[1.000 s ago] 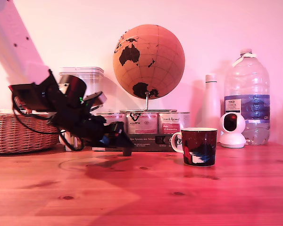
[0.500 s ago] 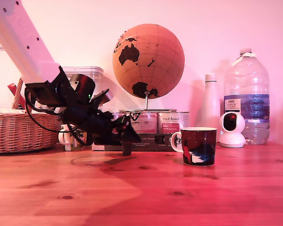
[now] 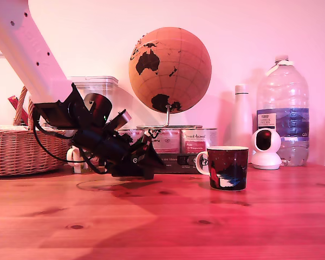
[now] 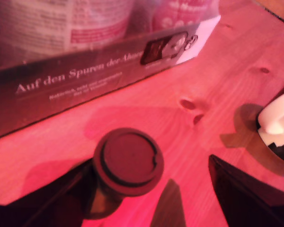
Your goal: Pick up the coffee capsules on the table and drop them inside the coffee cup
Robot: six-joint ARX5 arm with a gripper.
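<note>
The gripper is spread open and low over the wooden table. In the wrist view its two dark fingers stand well apart. The dark brown capsule sits on the table between them, flat round end facing the camera. It is close against one finger and far from the other; whether it actually touches that finger is hard to tell in the dim red light.

In the exterior view the gripper points down at the exterior view's right, in front of a long dark box. The wrist view shows pale writing on the box: "Auf den Spuren der", then a blurred word starting with "A" and a smaller line I cannot read. Three round tins stand on the box, their labels too blurred to read.

The dark mug, with a red, blue and white picture and a white handle, stands upright on the table, apart from the gripper on the exterior view's right. The wrist view catches its handle at the edge.

Behind are a cork-coloured globe, a white bottle, a small white camera, and a big water bottle with an illegible blue label. A wicker basket and a clear lidded jar stand at the exterior view's left
</note>
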